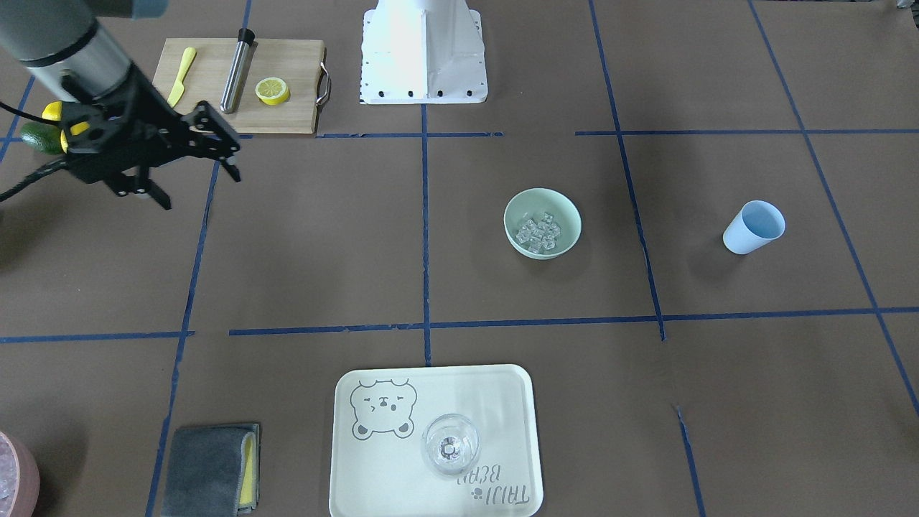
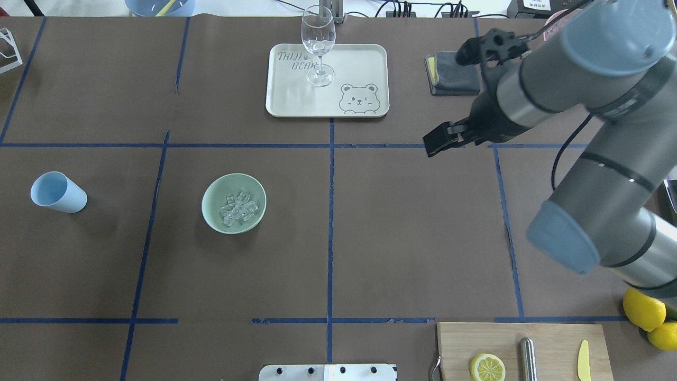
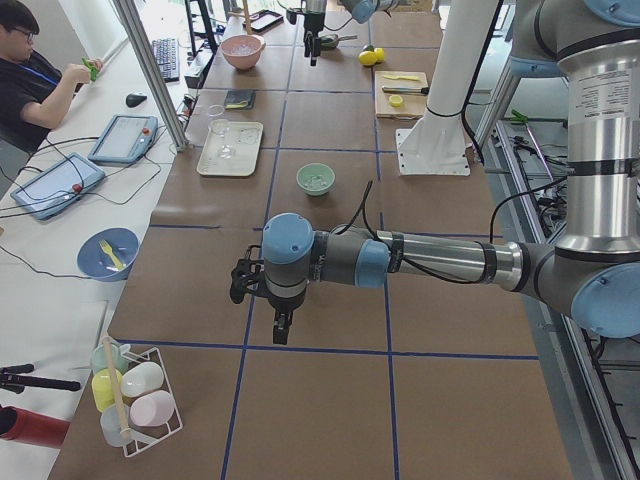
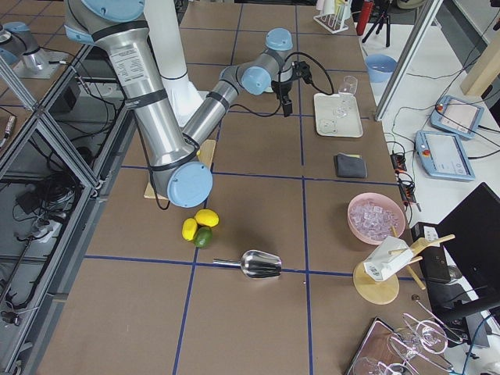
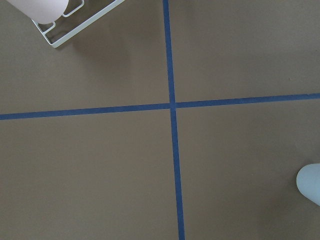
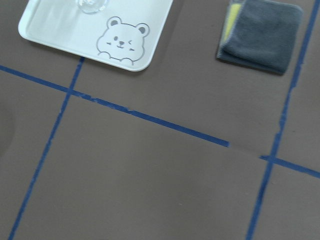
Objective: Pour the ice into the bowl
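Note:
The pale mint-green bowl (image 1: 518, 215) (image 2: 214, 198) stands upright near the table's middle, with the ice (image 1: 540, 231) (image 2: 239, 208) lying inside it as a cluster of small clear cubes. A light blue cup (image 1: 752, 227) (image 2: 57, 192) stands apart from the bowl, toward the robot's left end. My right gripper (image 1: 197, 185) (image 2: 435, 144) hangs open and empty above bare table, far from the bowl on the robot's right. My left gripper (image 3: 280, 328) shows only in the exterior left view, pointing down over the table's left end; I cannot tell whether it is open or shut.
A cream tray (image 1: 502, 402) holds a wine glass (image 1: 450, 445). The cutting board (image 1: 287, 64) carries a lemon half (image 1: 273, 90), a metal rod and a yellow knife. A grey cloth (image 1: 212, 470), a pink container (image 1: 14, 481), loose lemons (image 2: 645, 309) and a person (image 3: 30, 80) are also in view.

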